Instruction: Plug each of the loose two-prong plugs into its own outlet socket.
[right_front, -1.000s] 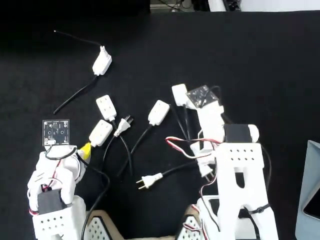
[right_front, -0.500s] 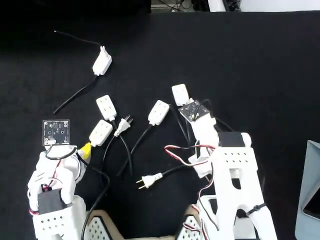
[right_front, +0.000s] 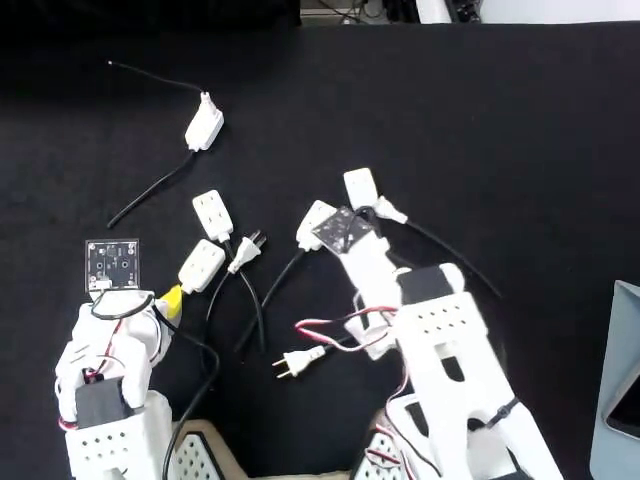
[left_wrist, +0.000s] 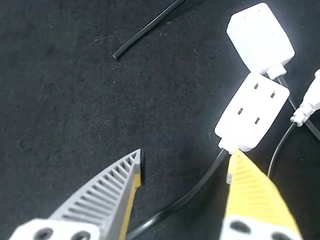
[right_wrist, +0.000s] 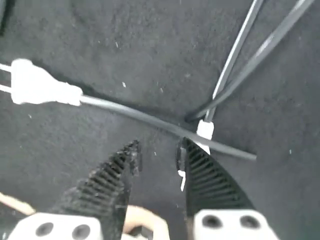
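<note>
1. Seeing a loose plug (right_front: 290, 365) lying near the right arm (right_front: 430, 320), apart from the outlet sockets (right_front: 212, 212).
2. Holding the left gripper (left_wrist: 185, 157) wide, yellow finger (left_wrist: 250, 190) just beside a socket block (left_wrist: 252, 112); bracing it, probably.
3. Holding the right gripper (right_wrist: 157, 147) narrowly parted, empty, close to a cable (right_wrist: 150, 120); aiming better for the white plug (right_wrist: 35, 90) body.

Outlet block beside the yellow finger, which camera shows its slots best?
The left wrist view: the outlet block lies face up, all four slots plain, just past the yellow finger of the left hand. The high view shows the outlet block as a white shape, slots indistinct. The right wrist view looks at a plug and cords.
</note>
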